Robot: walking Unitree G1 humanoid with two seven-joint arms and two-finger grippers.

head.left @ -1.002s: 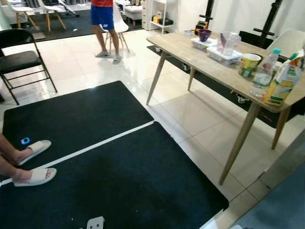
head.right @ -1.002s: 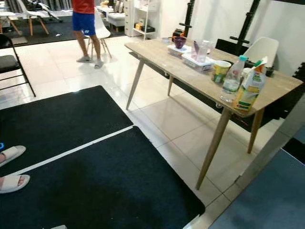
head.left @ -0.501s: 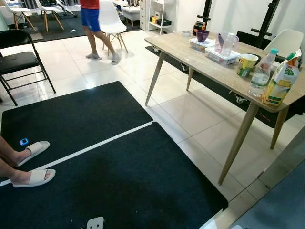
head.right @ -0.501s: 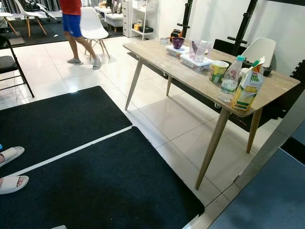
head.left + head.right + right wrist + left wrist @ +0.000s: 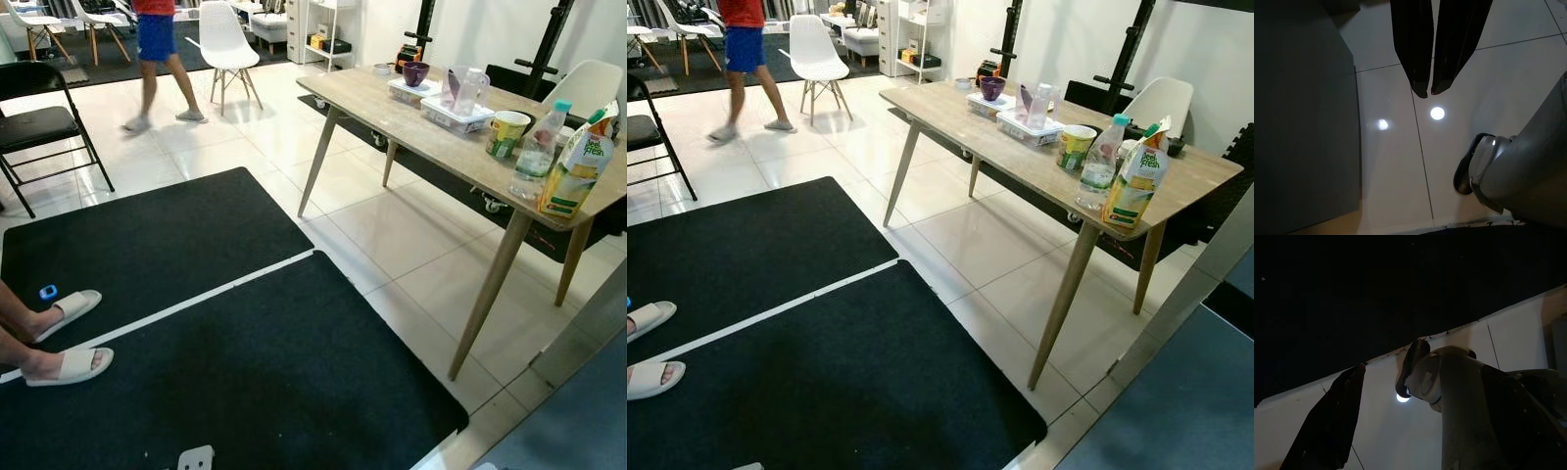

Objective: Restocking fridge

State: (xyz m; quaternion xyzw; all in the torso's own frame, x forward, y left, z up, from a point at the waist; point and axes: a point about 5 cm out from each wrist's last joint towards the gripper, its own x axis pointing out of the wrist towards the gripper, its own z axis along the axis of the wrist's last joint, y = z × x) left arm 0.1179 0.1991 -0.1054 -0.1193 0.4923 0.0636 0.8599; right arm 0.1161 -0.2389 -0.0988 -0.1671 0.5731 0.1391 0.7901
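A wooden table (image 5: 384, 102) stands to my right on the tiled floor. At its near end are a yellow-green juice carton (image 5: 575, 166), a clear water bottle (image 5: 538, 153) and a green printed cup (image 5: 509, 132). Further back sit a clear lidded container (image 5: 458, 110) and a purple bowl (image 5: 416, 71). My left gripper (image 5: 1390, 355) hangs open over the edge of a black mat, holding nothing. My right gripper (image 5: 1428, 92) hangs shut over white tiles, nothing between its fingers.
Two black mats (image 5: 196, 323) cover the floor ahead. A person's sandalled feet (image 5: 67, 335) rest at the left. Another person (image 5: 157, 59) walks at the back by a white chair (image 5: 223, 39). A black folding chair (image 5: 39, 117) stands far left. A grey-blue panel (image 5: 578, 421) is near right.
The person in blue shorts has walked to the left past the white chair. The view shifted slightly a second ago. Both arms hang as before.
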